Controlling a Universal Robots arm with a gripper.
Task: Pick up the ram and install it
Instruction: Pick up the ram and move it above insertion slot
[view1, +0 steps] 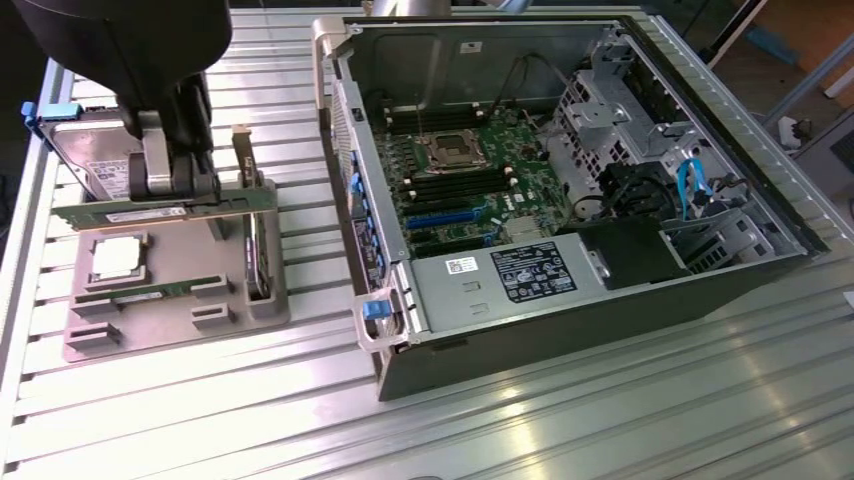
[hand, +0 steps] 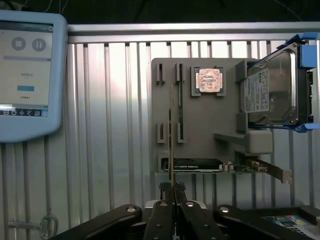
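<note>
One ram (view1: 100, 215), a long green stick. It is clamped near its middle in the gripper (view1: 180, 195), level with its long edge up. From the wrist view it appears edge-on as a thin line (hand: 172, 140) running out from between the closed gripper (hand: 173, 187).

- Position: over the grey parts holder (view1: 254, 310), at its end away from the hard drive (view1: 80, 150). It is lifted well clear of the holder's slots.
- Holder contents: a square silver CPU chip (view1: 114, 258), a second green stick (view1: 147, 292) lying in its slots, and a dark expansion card (view1: 256, 250) standing on edge. The hard drive sits in its blue-railed cradle.
- Destination: an open computer case (view1: 747, 270) on the exterior view's right, well apart from the ram, with its motherboard (view1: 514, 135) exposed.
- Support: a slatted metal desk (view1: 534, 420).
- Also present: a touchscreen pendant (hand: 27, 75) in the wrist view.
- Progress: judged early. The grasp is made; the carry to the case and the seating in the motherboard are not yet done.
</note>
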